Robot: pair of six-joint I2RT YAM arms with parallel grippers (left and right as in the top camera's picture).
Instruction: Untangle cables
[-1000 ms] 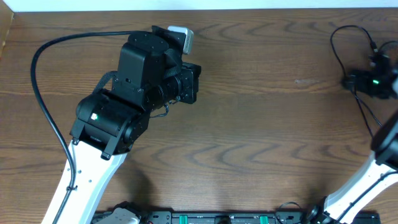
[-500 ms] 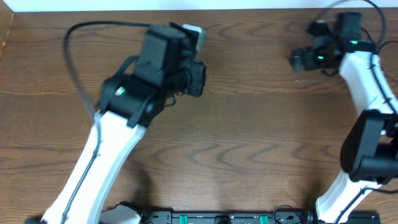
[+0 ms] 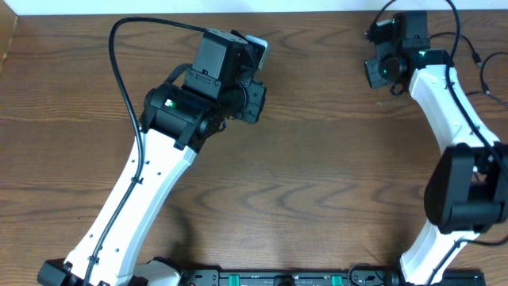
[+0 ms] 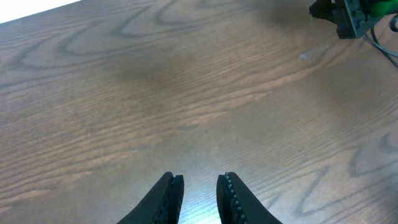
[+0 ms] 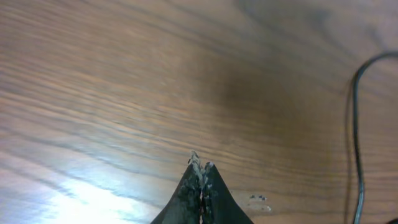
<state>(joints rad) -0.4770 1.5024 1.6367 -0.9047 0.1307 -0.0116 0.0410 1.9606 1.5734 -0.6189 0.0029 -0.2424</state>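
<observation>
From overhead, your left pincer [image 3: 252,102] sits upper left of centre over bare counter [image 3: 317,183]. Your right pincer [image 3: 379,71] is at the upper right, where a thin black cord [image 3: 475,56] loops about its wrist. No knot lies on the wood.

In the left wrist view, your left pincer [image 4: 200,179] is slightly parted and holds nothing.

In the right wrist view, your right pincer [image 5: 200,163] is pressed closed, with nothing visible between the tips. The cord [image 5: 353,124] curves down the right edge. You cannot tell whether it is a task cable or arm wiring.

I judge no untangling is shown as done, and the cables are already in view from overhead.
</observation>
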